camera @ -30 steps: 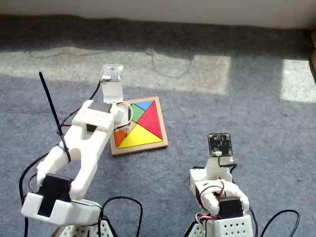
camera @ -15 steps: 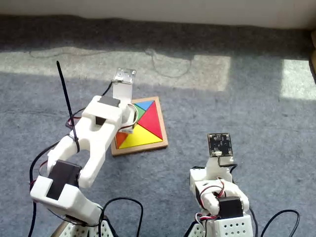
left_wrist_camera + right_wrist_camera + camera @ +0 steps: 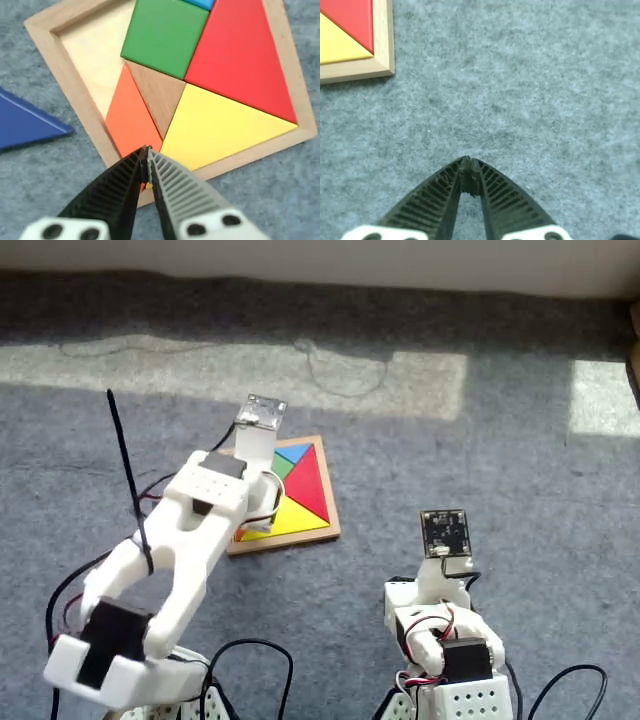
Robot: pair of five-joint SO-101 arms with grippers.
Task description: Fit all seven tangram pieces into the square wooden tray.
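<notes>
We see sunlit patches (image 3: 420, 390) on the grey carpeted counter (image 3: 500, 490); left tool (image 3: 146, 151) closed over the tray (image 3: 71, 85), right tool (image 3: 469, 163) closed too

Tray (image 3: 59, 65): pale unfinished wood, matt, grain faintly visible (the brown triangle (image 3: 160, 97) looks like darker bare wood). Red triangle (image 3: 240, 60), yellow triangle (image 3: 215, 125), green square (image 3: 162, 35): smooth painted faces, low sheen. Carpet (image 3: 520, 100): grey, felt-like, rough; left gripper (image 3: 146, 151) fingers (image 3: 172, 185): ribbed matt plastic, one black, one grey.
</notes>
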